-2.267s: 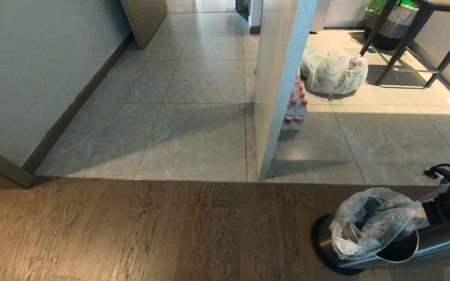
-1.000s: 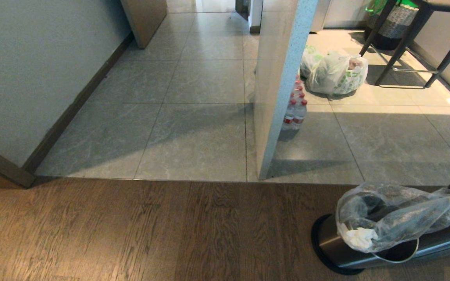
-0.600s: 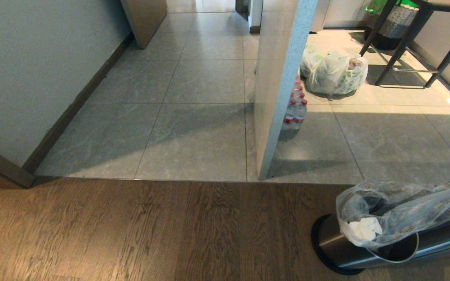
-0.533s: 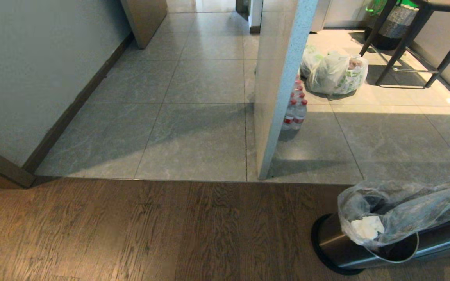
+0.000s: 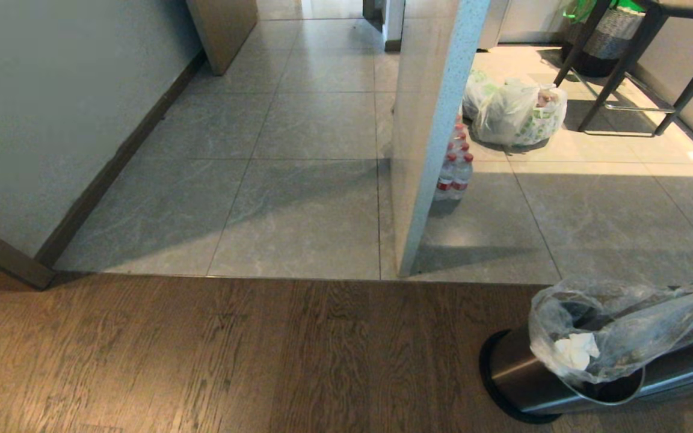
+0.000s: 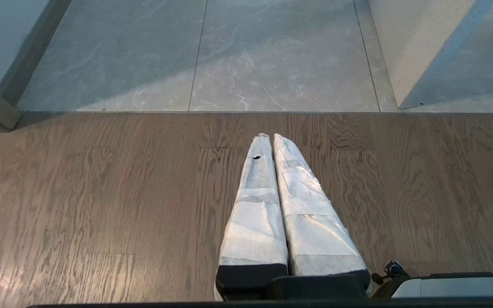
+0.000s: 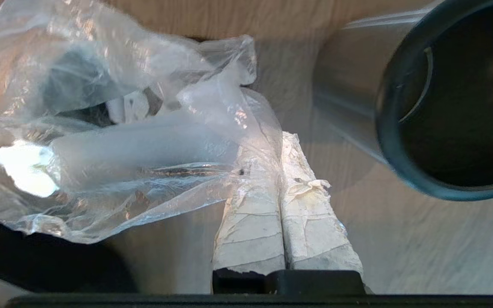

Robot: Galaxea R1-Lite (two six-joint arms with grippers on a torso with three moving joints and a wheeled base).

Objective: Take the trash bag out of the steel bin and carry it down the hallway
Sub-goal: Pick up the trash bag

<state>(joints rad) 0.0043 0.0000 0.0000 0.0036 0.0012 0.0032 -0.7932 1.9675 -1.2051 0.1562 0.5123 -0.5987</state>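
Bag: trash bag [image 7: 114,141] billows toward ten o'clock of the right gripper [image 7: 278,139] (film pinched).
Claw: clamped on its edge.
Bin: steel bin [image 7: 405,111] at two o'clock.

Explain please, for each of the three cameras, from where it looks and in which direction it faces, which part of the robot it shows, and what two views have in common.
Head view: high on the robot, facing forward and down at the wood floor, tiled hallway, steel bin and trash bag; no robot part shows.
Left wrist view: behind the left tool, facing the wood floor; its wrapped fingers lie together.
Right wrist view: behind the right tool, shut on the trash bag, with the steel bin beside it.
Shared: head and right wrist views both show bag and bin.
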